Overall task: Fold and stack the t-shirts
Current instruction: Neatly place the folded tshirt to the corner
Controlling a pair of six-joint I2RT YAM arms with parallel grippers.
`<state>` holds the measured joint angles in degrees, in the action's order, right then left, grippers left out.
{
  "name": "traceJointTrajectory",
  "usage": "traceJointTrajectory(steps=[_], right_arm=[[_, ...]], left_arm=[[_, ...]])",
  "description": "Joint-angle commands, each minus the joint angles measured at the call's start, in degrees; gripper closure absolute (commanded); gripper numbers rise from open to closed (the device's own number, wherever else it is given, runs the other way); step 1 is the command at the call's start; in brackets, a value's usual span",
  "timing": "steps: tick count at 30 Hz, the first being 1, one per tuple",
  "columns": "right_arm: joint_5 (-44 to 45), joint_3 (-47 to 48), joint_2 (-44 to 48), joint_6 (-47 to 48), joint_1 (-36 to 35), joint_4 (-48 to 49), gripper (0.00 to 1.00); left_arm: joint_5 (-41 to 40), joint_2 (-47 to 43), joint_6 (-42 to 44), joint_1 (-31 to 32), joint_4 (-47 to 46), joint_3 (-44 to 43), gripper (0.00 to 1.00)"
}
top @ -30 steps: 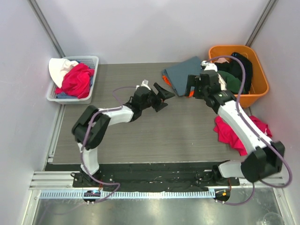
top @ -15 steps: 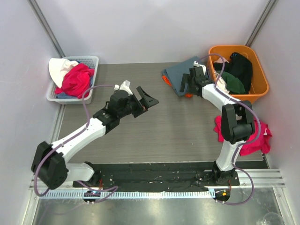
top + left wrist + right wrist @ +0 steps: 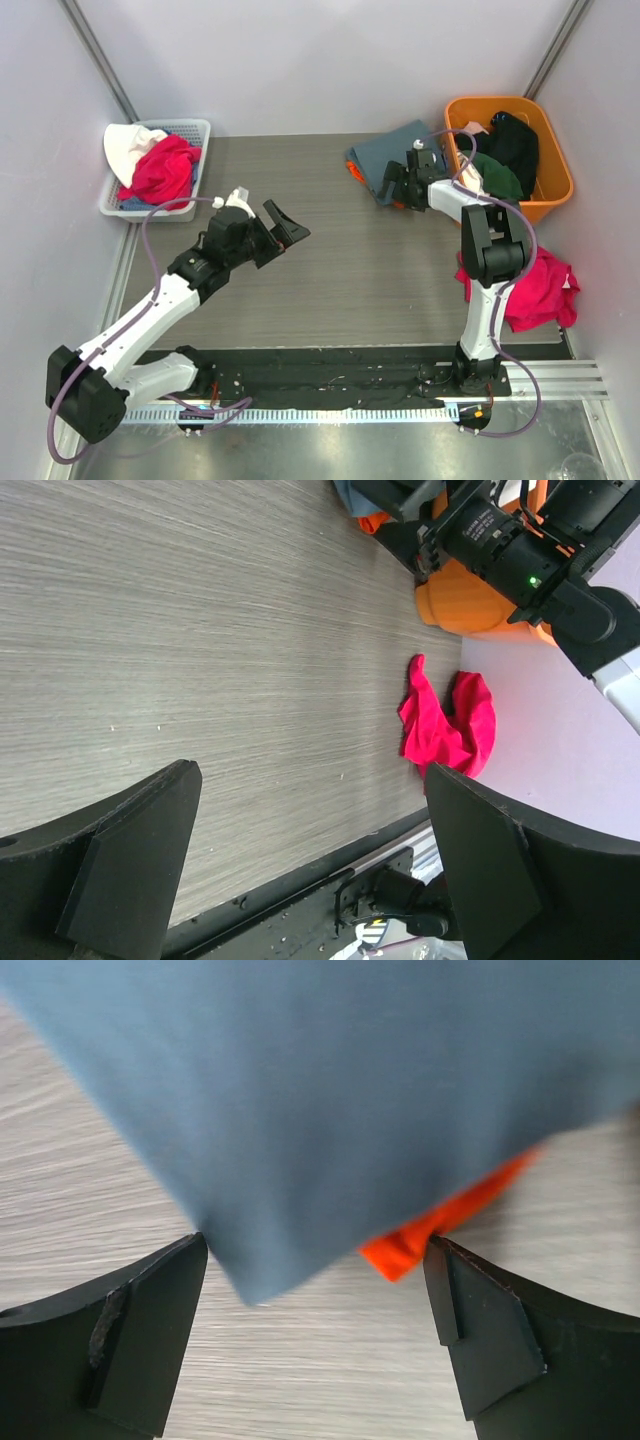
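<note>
Top external view, item record.

Slate blue-grey t-shirt (image 3: 392,152): lay folded at the far right of the table (image 3: 330,290), just beside the orange tub (image 3: 540,210). It rested on top of the orange t-shirt (image 3: 354,170), of which only slivers showed at the left and near edges. How neatly the lower shirt was folded could not be told, since most of it was covered.

Right gripper (image 3: 393,186): released, jaws spread wide, grasping nothing, low at the stack's near edge. In the right wrist view the blue-grey corner hung between the fingers and appeared to touch neither, with an orange fold peeking out beneath. Change over the last second: the arm drew its elbow in toward the stack, while the gripper dropped well down toward the table.

Left gripper (image 3: 281,224): released, empty, over bare table. Change: it pulled back from just beside the stack toward left-centre and stood well apart from both shirts.

Other contents: dark garments (image 3: 512,140) in the tub. Red garment (image 3: 545,290) loose at the table's right edge. White basket (image 3: 195,128) at far left, holding red and white cloth (image 3: 160,168).

Assessment: with both grippers let go and one retiring, the two shirts looked folded and stacked. Probably only a last tidy of the near edge, or withdrawal, remained. Risk: a closing jaw could snag the blue-grey corner and drag the stack open.
</note>
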<state>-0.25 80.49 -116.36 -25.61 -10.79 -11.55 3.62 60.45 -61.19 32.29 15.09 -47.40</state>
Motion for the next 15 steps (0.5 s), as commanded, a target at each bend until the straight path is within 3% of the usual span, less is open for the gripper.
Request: traceJointTrajectory(steps=[1,15], right_arm=[[-7.0,2.0,-0.8,-5.9,-1.0,6.3,0.02],[-14.2,10.6,-10.6,-10.4,-3.5,11.3,0.02]], left_arm=[[-1.3,-3.1,0.8,-0.8,2.0,0.5,0.00],[-2.4,-8.8,1.3,-3.5,8.0,1.3,0.00]])
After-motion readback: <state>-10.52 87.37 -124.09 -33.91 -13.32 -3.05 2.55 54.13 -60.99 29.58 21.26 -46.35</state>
